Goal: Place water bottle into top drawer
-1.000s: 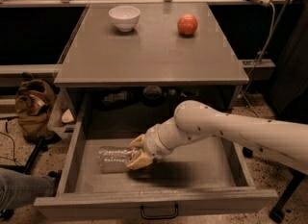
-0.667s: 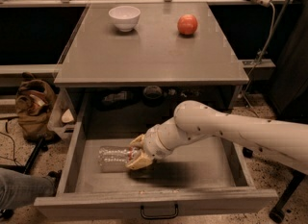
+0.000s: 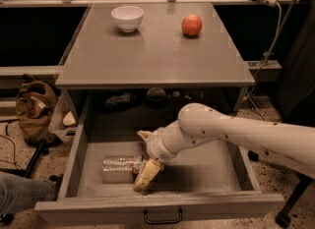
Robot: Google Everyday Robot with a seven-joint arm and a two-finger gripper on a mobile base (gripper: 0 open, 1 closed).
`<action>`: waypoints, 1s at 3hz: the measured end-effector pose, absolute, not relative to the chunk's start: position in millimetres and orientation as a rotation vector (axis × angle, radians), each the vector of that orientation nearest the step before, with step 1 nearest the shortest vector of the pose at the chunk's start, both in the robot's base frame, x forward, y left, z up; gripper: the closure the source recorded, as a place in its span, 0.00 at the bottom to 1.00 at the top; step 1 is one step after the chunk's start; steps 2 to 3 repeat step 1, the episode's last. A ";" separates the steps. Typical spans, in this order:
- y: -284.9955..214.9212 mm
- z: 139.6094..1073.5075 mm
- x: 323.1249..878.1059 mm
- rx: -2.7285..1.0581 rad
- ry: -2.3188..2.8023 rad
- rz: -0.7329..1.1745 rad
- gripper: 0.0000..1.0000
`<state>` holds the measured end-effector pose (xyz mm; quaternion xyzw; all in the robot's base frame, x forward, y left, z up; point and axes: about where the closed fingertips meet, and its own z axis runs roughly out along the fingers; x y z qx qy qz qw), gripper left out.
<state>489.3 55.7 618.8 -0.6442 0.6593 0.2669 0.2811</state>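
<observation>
Gripper opened since earlier frame: arm in almost same pose, bottle unmoved. Bottle lies on side on floor of open top drawer, left of centre, so placement looks done. Gripper down in drawer at bottle's right end, fingers apart, likely letting go. Bowl, apple on tabletop, well clear. Tabletop edge is behind arm, so watch it on retreat. Bag on floor left.
</observation>
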 end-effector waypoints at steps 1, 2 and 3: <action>55.7 618.8 489.3 -1.726 1.767 0.715 0.00; 55.7 618.8 489.3 -1.726 1.767 0.715 0.00; 55.7 618.8 489.3 -1.726 1.767 0.715 0.00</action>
